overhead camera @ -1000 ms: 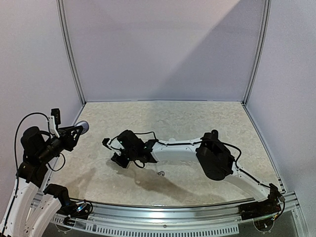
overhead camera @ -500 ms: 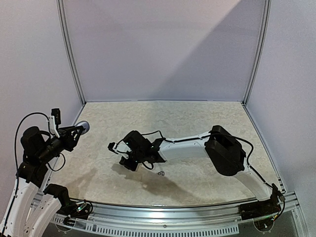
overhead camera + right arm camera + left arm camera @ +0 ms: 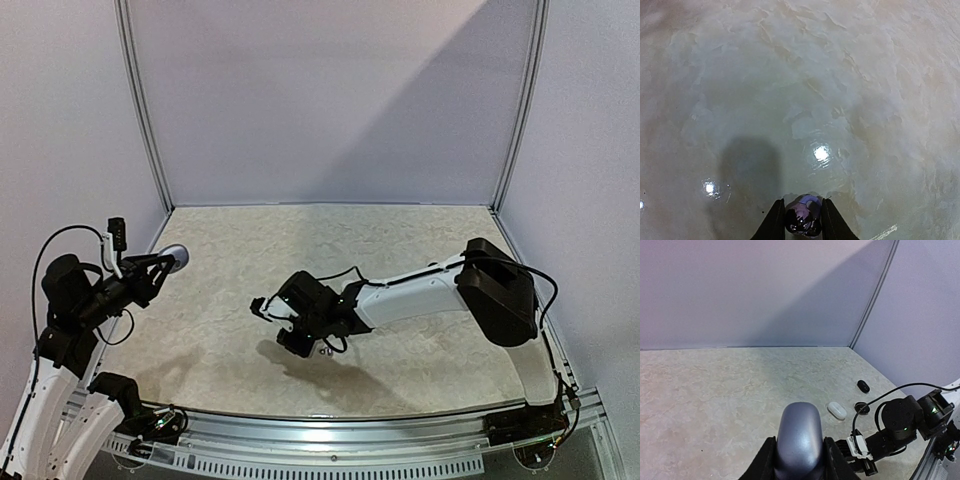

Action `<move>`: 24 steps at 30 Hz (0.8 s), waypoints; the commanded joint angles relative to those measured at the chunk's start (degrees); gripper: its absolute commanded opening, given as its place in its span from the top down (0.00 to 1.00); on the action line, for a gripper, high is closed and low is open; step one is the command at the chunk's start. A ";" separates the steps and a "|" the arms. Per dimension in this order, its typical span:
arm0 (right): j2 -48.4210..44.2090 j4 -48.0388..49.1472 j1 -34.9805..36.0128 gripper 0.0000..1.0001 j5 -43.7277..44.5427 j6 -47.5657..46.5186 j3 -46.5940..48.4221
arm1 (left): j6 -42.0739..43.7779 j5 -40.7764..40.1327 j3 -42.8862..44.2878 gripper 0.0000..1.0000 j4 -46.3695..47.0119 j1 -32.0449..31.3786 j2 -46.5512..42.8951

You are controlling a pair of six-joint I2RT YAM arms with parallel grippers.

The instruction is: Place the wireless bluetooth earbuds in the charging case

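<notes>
Outstretched right gripper (image 3: 801,207) pinches an earbud (image 3: 803,221) low; raised left gripper (image 3: 799,452) clamps the charging case (image 3: 799,430).

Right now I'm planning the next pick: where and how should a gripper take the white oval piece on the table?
Across its narrow middle, from straight above. The white oval piece lies flat and low on the table, apart from the black piece beside it, so both long sides look open to the fingers; the rounded ends would likely slip.

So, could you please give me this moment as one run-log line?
left gripper: shut on silvery-grey charging case | right gripper: shut on dark earbud | insertion: pending
</notes>
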 commanded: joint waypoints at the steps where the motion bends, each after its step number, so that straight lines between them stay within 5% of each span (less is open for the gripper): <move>1: 0.38 -8.59 -0.05 0.73 1.14 4.86 -3.67 | -0.46 2.93 -1.18 1.00 2.25 -0.42 0.84; 16: -4.79 -8.94 -0.79 0.36 -5.01 7.00 2.55 | 4.64 6.51 1.04 1.00 -1.11 -4.08 2.86; 24: -19.20 0.17 -5.48 0.16 -25.97 2.25 0.18 | 17.17 21.75 6.79 1.00 -4.83 -6.54 4.69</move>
